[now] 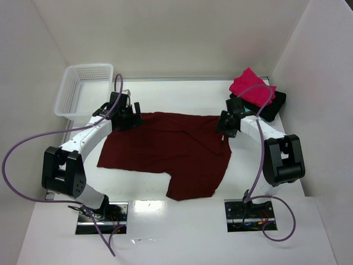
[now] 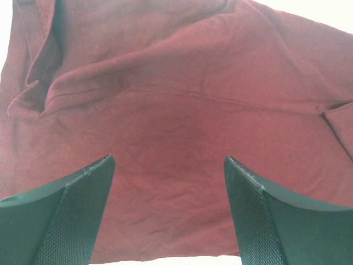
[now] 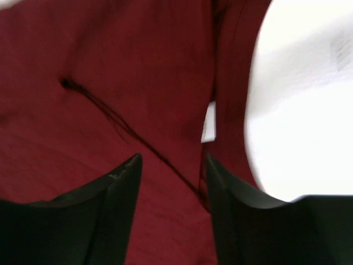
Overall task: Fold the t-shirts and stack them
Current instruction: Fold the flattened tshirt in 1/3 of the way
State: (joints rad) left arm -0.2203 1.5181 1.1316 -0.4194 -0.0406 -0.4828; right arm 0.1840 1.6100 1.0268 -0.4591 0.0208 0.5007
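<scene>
A large dark maroon t-shirt point(image 1: 165, 149) lies spread out and rumpled on the white table. My left gripper point(image 1: 128, 118) hovers over its far left corner with jaws open; in the left wrist view the cloth point(image 2: 176, 110) fills the frame between the open fingers point(image 2: 83, 204). My right gripper point(image 1: 227, 126) is over the shirt's far right edge, jaws open; in the right wrist view the maroon cloth point(image 3: 110, 83) with a crease lies between them. A folded pink-red t-shirt point(image 1: 251, 87) rests on a black one point(image 1: 274, 106) at the far right. No teal shirt shows.
A white lattice basket point(image 1: 83, 88) stands at the far left corner. White walls enclose the table on three sides. Purple cables loop from both arms. Bare table point(image 1: 165, 221) lies near the arm bases.
</scene>
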